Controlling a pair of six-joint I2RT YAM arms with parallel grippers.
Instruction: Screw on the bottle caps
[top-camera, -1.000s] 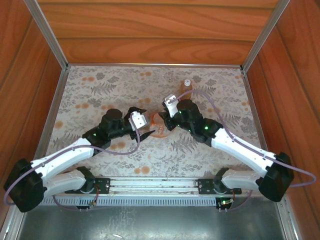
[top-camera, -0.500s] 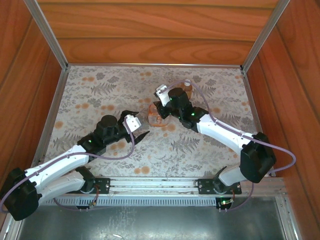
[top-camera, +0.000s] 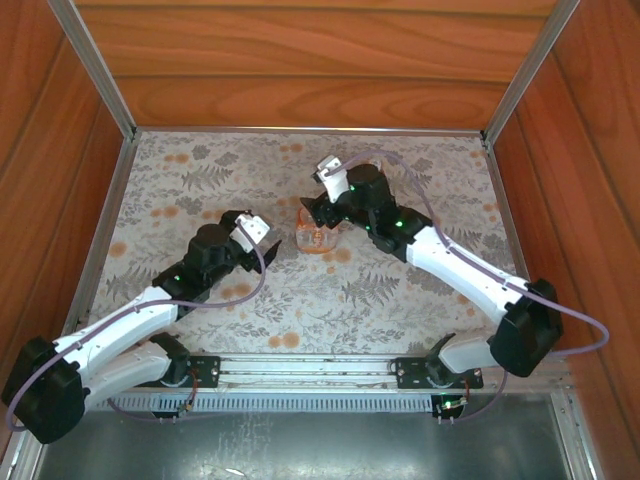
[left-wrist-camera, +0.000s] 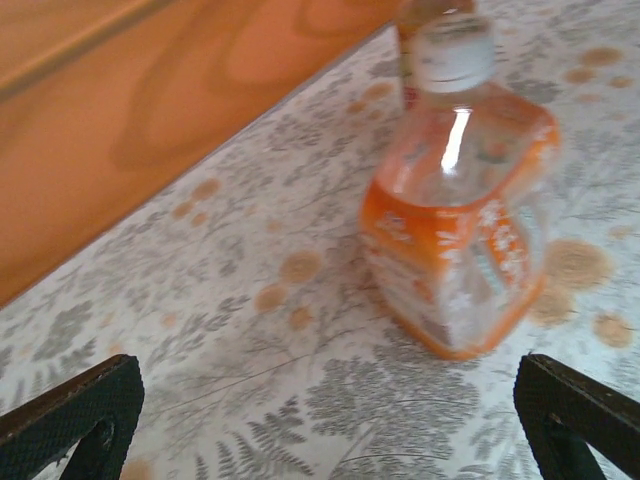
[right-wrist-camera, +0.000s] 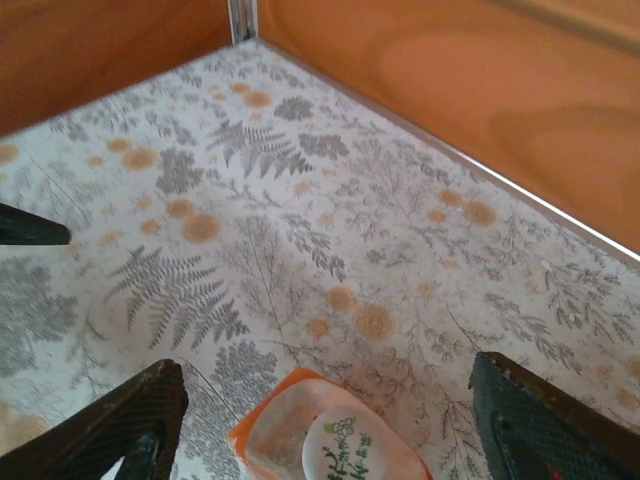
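Behind squarish bottle (left-wrist-camera: 455, 230), slimmer bottle (left-wrist-camera: 406, 50), half-hidden

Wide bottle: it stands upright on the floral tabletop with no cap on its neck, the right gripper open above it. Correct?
No: the left wrist view shows a whitish cap on the neck of the wide bottle. The rest holds: it stands upright on the floral tabletop, the right gripper open above it.

White lettering runs down the orange label (left-wrist-camera: 445, 285) on the wide squarish bottle (left-wrist-camera: 450, 165), and green print with a small emblem marks its white cap (right-wrist-camera: 347, 447) (all too blurred to read).
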